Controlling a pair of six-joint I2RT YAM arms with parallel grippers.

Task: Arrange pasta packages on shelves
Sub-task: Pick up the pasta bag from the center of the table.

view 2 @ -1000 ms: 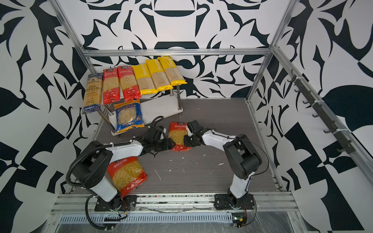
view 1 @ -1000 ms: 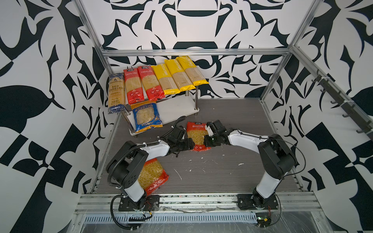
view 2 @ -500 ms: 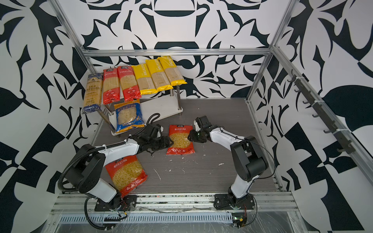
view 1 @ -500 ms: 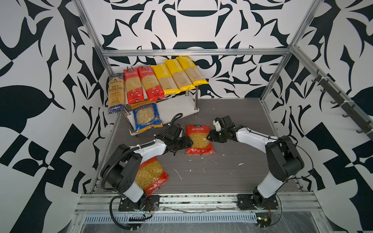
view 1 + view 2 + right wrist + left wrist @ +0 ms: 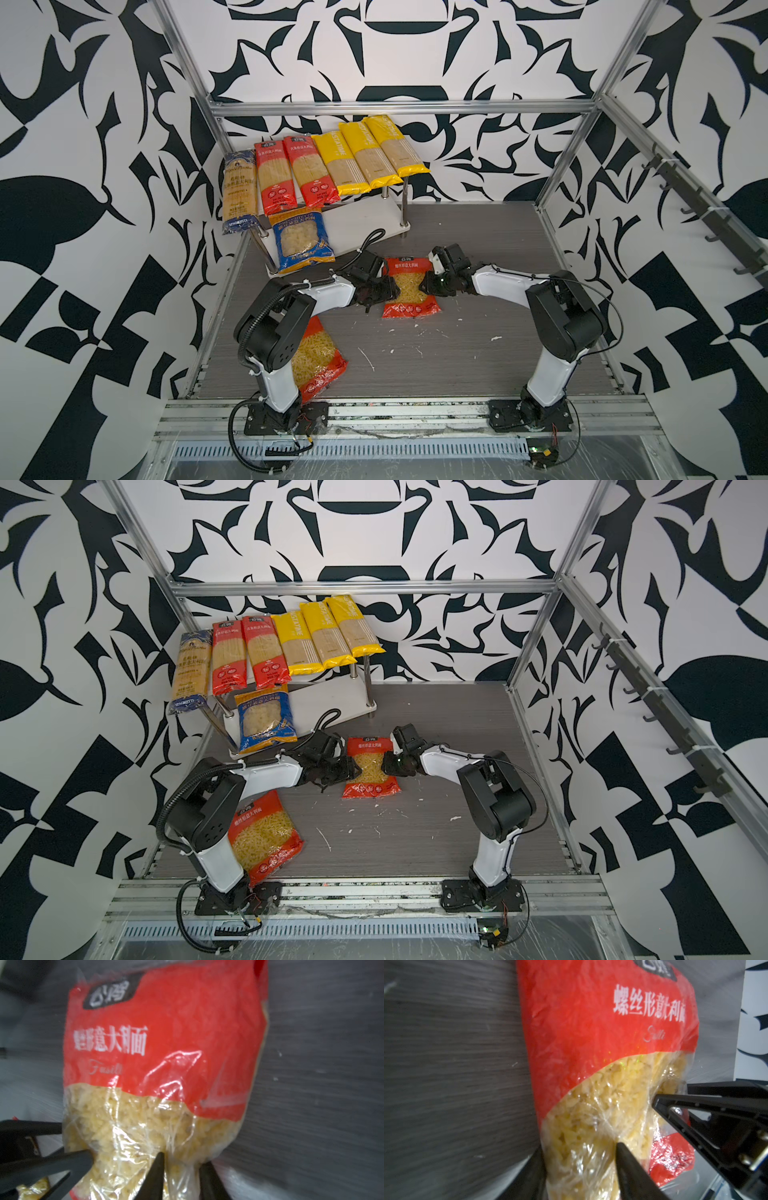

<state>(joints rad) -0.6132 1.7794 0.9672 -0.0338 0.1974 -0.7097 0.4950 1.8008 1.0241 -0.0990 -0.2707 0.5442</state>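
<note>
The red fusilli bag lies on the table, just in front of the shelves. The left hand grasps its left edge, and the right hand pinches a fold at its right edge. Six spaghetti packs cover the upper tier, a blue bag rests on the lower, and a second red bag lies by the left arm's base.
</note>
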